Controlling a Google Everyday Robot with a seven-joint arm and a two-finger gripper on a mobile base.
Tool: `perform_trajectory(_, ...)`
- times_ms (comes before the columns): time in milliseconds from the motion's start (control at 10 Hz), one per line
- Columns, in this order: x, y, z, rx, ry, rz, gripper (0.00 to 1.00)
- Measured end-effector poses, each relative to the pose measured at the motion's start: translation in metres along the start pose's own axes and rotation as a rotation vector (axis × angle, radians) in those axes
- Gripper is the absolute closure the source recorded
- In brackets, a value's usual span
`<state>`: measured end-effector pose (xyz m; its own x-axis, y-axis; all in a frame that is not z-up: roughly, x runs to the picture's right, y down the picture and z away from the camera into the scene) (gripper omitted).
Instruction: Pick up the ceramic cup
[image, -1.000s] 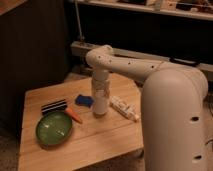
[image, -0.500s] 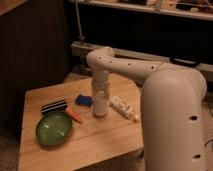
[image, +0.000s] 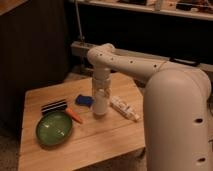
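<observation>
Since 1 second ago almost nothing has moved: the arm (image: 131, 64) stands at the same spot, and every item on the table (image: 100, 145) lies as it did.

Take the green bowl (image: 39, 131) at the near left as your landmark. Touching its far-right rim, or just beside it, lies a small orange object (image: 75, 116). Behind the bowl is a black striped item (image: 54, 106). Further right and back is a blue object (image: 84, 100).

Right of that, well beyond the bowl, the gripper (image: 100, 101) points straight down at the table. The white form at its foot looks to be the ceramic cup (image: 100, 111), though you cannot separate cup from gripper here. The gripper is nearly shut, but not clamped on the cup. Just right of the cup lies the long white tube package (image: 125, 108), at an angle.

My judgement is that this is the grasp step. Keep the descent vertical and centred on the cup. Confirm a firm hold before you lift, then rise straight so neither the blue object nor the tube is brushed.

The arm runs from the large white body at the right, leftward and away, to an elbow above the far table edge. From there it drops vertically.
</observation>
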<state>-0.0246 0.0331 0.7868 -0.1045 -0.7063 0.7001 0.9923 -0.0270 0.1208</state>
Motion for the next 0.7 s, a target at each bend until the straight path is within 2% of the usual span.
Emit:
perform_trajectory(400, 0.0, -0.003, -0.02, 0.019, 0.008, -0.002, 1.0)
perform_trajectory(700, -0.001, -0.003, -0.02, 0.019, 0.006, -0.003, 1.0)
